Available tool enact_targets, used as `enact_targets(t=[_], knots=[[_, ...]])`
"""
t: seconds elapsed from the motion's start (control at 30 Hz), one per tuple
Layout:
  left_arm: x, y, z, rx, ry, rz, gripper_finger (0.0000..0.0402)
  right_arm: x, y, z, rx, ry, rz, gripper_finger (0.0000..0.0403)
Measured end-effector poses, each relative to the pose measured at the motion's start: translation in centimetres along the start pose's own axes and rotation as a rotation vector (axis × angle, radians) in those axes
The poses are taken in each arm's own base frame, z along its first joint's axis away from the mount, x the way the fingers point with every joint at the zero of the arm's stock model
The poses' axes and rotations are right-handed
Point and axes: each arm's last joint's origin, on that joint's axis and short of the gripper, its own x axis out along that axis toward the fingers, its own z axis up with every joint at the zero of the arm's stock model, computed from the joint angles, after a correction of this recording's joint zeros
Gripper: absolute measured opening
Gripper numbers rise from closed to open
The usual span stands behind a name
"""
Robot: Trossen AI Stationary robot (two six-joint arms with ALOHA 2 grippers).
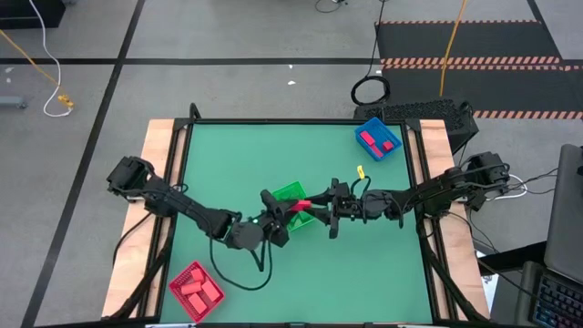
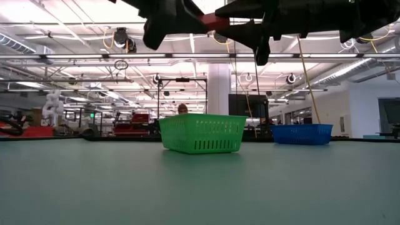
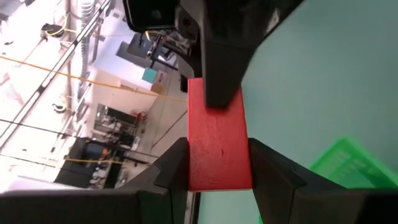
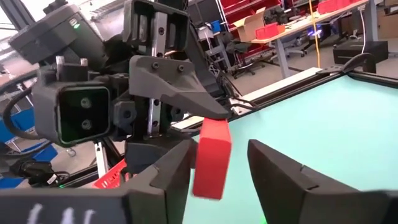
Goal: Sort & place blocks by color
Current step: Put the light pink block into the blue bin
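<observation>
**Meeting over the green bin with one red block between two grippers**

Reaching in from the left edge of the high view, the left arm bends at the elbow and stretches toward frame centre, where the left gripper (image 1: 284, 211) is clamped on a red block (image 1: 300, 206). In the left wrist view its two dark fingers (image 3: 171, 171) press on both long sides of the block (image 3: 217, 146).

From the right edge, the right arm runs almost level across the table (image 1: 383, 273), and the right gripper (image 1: 319, 208) arrives at the same block, nose to nose with the left one. Its jaws stand apart, one on either side of the block's far end (image 4: 211, 158), not yet pressing it.

Both grippers hang high above the green bin (image 2: 201, 133), at the top of the low view. A blue bin (image 1: 379, 138) with red blocks sits upper right; a red bin (image 1: 196, 290) with more sits lower left.
</observation>
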Motion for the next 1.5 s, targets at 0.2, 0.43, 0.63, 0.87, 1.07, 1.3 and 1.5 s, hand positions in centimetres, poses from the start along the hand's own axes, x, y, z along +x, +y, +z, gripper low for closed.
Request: enact_targets(t=[0.2,0.43,0.63,0.87,1.07,1.3,1.5], knots=[[0.2,0.2,0.0,-0.004,-0.011,0.000,0.0134,0.0,0.0,0.0,-0.024,0.001,0.004,0.0106],[0.2,0.2,0.0,0.019,-0.006,0.001,0.0134,0.0,0.1,0.1,-0.068,-0.008,0.008,0.0052],[0.1,0.1,0.1,-0.054,-0.028,-0.017,0.0201,0.0,0.0,-0.1,-0.146,0.013,-0.006,0.0051],[-0.3,0.1,0.2,-0.040,0.022,0.036,0.0339,0.1,-0.8,0.0,-0.202,0.019,-0.058,0.0051],[-0.7,0.1,0.4,-0.145,0.041,0.081,0.0375,-0.1,-3.0,0.2,-0.318,0.065,-0.320,0.0050],[-0.1,0.3,0.2,-0.453,0.003,0.046,0.0332,-1.4,-6.8,1.6,-0.405,0.201,-0.578,0.0050],[2.3,0.6,-1.5,-0.706,-0.042,-0.286,0.0254,-4.4,-9.5,3.9,-0.482,0.288,-0.876,0.0050]])
